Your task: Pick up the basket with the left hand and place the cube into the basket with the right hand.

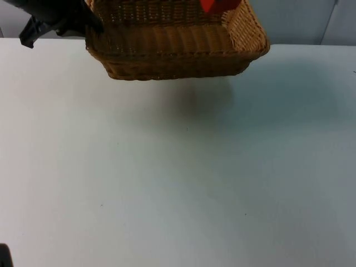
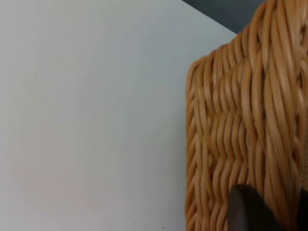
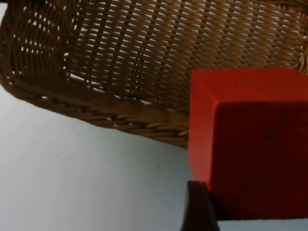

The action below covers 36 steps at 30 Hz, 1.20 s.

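A woven wicker basket (image 1: 172, 41) hangs above the far edge of the table, casting a shadow on the white top. My left gripper (image 1: 89, 25) is shut on its left rim. In the left wrist view the basket's wall (image 2: 240, 125) sits against a black fingertip (image 2: 248, 211). A red cube (image 3: 250, 144) is held in my right gripper (image 3: 250, 216), which is shut on it, with one black fingertip (image 3: 197, 207) at its lower edge. The cube (image 1: 214, 4) is over the basket's right part, close to the rim (image 3: 120, 115). I cannot tell whether it touches the bottom.
The white table (image 1: 178, 178) stretches out in front of the basket. The grey partition wall (image 1: 300, 19) stands behind it. A small black object (image 1: 3, 256) sits at the near left edge.
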Tool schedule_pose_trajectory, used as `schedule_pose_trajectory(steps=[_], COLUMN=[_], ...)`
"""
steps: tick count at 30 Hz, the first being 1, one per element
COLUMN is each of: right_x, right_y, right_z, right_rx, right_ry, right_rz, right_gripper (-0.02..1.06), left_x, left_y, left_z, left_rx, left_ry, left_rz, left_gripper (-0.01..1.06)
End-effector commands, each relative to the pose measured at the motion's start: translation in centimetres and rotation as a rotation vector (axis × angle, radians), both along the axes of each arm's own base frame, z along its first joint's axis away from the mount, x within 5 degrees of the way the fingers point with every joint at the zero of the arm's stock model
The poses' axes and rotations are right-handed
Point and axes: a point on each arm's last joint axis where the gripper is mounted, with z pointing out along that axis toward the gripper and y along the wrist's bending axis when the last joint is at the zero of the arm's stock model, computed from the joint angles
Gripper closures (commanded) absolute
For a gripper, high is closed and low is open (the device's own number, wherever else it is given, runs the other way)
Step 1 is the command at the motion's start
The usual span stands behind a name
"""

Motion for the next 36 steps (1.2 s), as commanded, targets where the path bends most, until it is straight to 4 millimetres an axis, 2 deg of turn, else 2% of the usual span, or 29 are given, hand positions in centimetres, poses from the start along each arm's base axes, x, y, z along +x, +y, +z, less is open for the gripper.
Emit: schedule_pose_trajectory(steps=[1,8,14,19,26,32,36], right_x=[0.5,1.0,1.3,1.6,1.6,1.9,2.2], right_y=[-0.4,-0.8,-0.6,-0.4,-0.3,-0.3,-0.5], right_z=[0.6,0.8,0.9,0.2,0.0,1.9,4.9], right_rx=[0.025,0.048,0.066,0.059,0.059,0.068,0.069], right_ry=[-0.04,-0.067,-0.106,-0.088,-0.081,-0.118,-0.209], right_rz=[-0.022,-0.04,-0.033,-0.034,-0.035,-0.038,-0.041], right_gripper=[1.05,1.05,1.01,0.97,0.97,0.97,0.97], left_x=[0.2,0.0,-0.7,-1.2,-1.2,-1.2,-1.2], left_y=[0.0,0.0,0.1,0.2,0.2,0.2,0.2], left_z=[1.6,2.5,6.2,8.2,8.3,8.1,8.1], left_rx=[-0.039,-0.038,-0.043,-0.045,-0.048,-0.044,-0.044], left_ry=[-0.034,-0.054,-0.136,-0.181,-0.182,-0.179,-0.179], left_rz=[0.028,0.031,0.036,0.041,0.042,0.04,0.04], left_gripper=[1.05,1.05,1.05,1.05,1.05,1.05,1.05])
